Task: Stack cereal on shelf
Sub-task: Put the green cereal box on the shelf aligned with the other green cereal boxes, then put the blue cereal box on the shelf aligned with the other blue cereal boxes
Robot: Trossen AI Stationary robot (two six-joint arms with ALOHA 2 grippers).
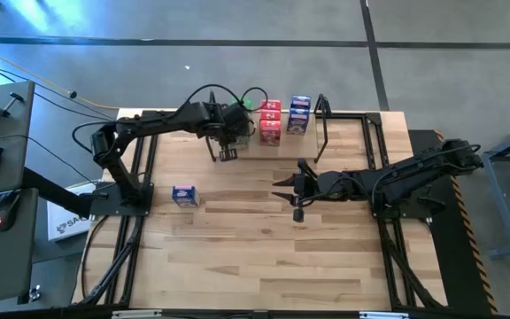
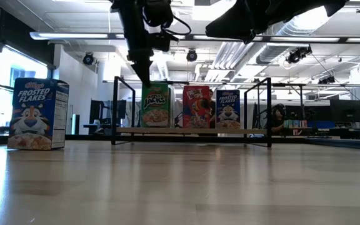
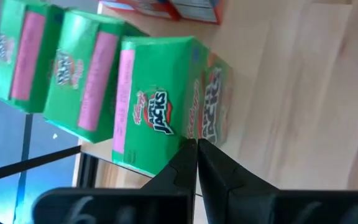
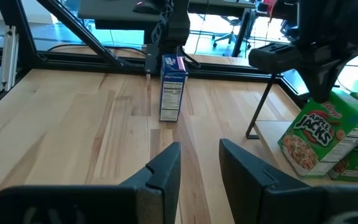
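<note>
On the shelf, a low wooden board between black metal frames at the far edge of the table, the cereal stands in rows by kind: green Apple Jacks boxes, red boxes and blue-and-white Frosted Flakes boxes. Grouping them by colour, front faces outward, looks like the point of the stacking. One more Frosted Flakes box stands alone on the tabletop near the left arm's base, well apart from the shelf, so the task is probably not finished.

The left gripper hangs at the front Apple Jacks box, its fingers pressed together with nothing between them, their tips right at the box's top edge; whether they touch it cannot be told. Closed tips there suggest nudging the box straight rather than carrying it.

The right gripper waits over the middle of the table, jaws partly apart and empty, pointed toward the lone box.

From table height only one box of each kind is seen; the left wrist view reveals three green boxes in line behind one another. The right wrist view shows the stray box's narrow nutrition-label side, which the overhead view does not.
</note>
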